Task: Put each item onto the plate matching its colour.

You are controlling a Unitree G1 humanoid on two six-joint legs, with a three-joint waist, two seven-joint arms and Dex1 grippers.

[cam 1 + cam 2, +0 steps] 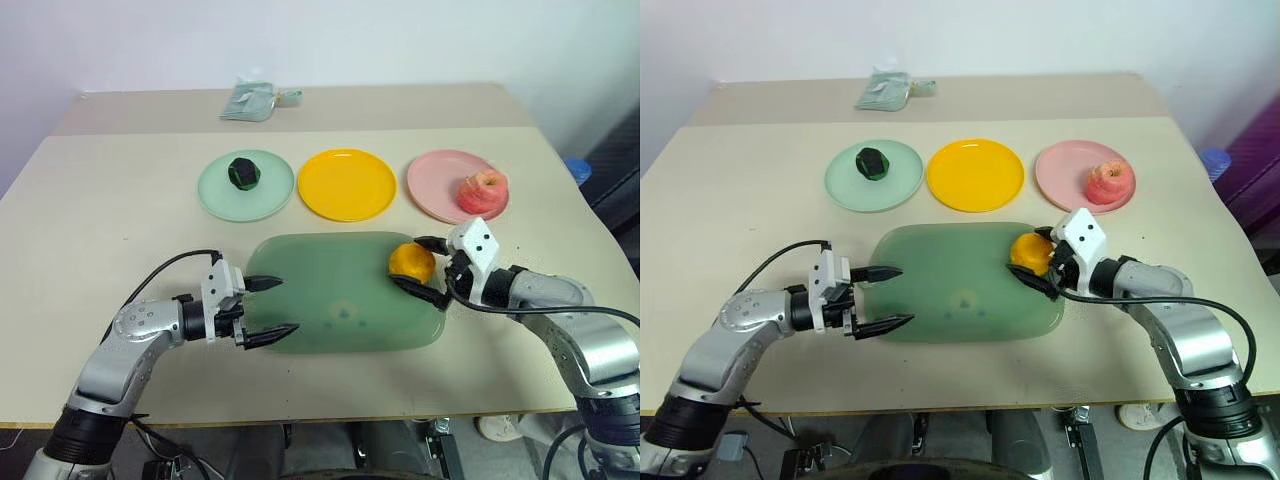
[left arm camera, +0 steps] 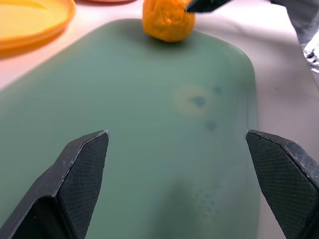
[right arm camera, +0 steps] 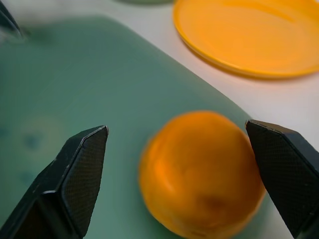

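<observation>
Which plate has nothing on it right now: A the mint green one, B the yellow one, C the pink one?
B: the yellow plate is bare, while the dark ball sits on the green plate and the apple on the pink plate.

- The left arm reached in from the table's near left edge, its forearm nearly level.
- The left gripper [image 1: 270, 308] pointed toward the right, its two black fingers [image 2: 82, 169] spread wide with nothing between them.
- The right arm came from the near right corner, bent inward.
- The right gripper [image 1: 427, 268] pointed leftward, fingers [image 3: 82, 172] wide apart.
</observation>
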